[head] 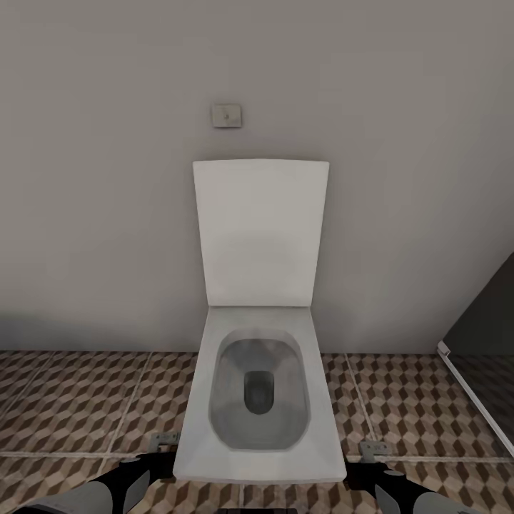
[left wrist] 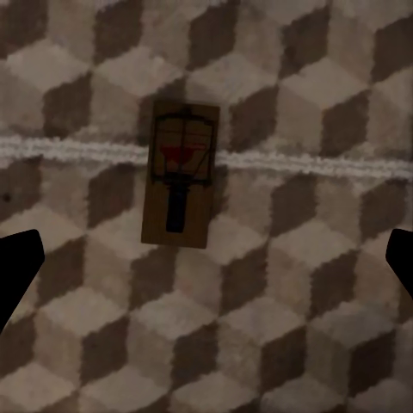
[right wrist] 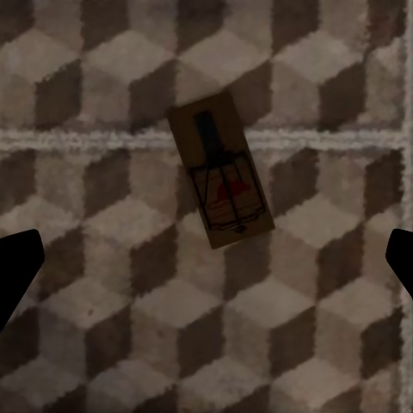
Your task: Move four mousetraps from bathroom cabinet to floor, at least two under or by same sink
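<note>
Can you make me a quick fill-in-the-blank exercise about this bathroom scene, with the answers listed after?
1. In the head view, the lid of the toilet stands ____.
2. In the left wrist view, a mousetrap lies flat across a pale ____ line of the bathroom floor.
3. In the right wrist view, the other mousetrap lies on the patterned floor, not held, with the end effector fingers spread ____ at the frame edges.
4. Above the toilet, a small square ____ sits on the wall.

Answers: raised; grout; apart; flush button
</note>
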Robot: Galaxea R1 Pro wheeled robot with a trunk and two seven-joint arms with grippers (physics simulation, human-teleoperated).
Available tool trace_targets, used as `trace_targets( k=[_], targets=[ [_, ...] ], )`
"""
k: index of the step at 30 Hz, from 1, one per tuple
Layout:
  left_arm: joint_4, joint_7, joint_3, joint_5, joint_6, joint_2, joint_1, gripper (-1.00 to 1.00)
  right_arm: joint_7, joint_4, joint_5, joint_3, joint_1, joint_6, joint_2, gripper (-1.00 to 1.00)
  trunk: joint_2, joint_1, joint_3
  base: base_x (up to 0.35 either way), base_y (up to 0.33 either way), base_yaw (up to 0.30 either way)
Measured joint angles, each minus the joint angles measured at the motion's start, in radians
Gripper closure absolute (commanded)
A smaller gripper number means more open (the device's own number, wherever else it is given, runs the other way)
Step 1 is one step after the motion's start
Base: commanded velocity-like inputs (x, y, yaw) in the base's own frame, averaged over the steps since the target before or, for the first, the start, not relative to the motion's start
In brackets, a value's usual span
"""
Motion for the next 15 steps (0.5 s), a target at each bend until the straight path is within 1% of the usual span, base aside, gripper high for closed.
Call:
trace_targets(
  k=[15],
  targets=[
    [0.0, 0.0, 0.0, 0.0, 0.0, 0.001, 0.0, -1.0, 0.0, 0.0, 0.0, 0.0, 0.0, -0.001, 0.0, -1.0, 0.0, 0.0, 0.0, 0.0, 0.0, 0.0]
  ],
)
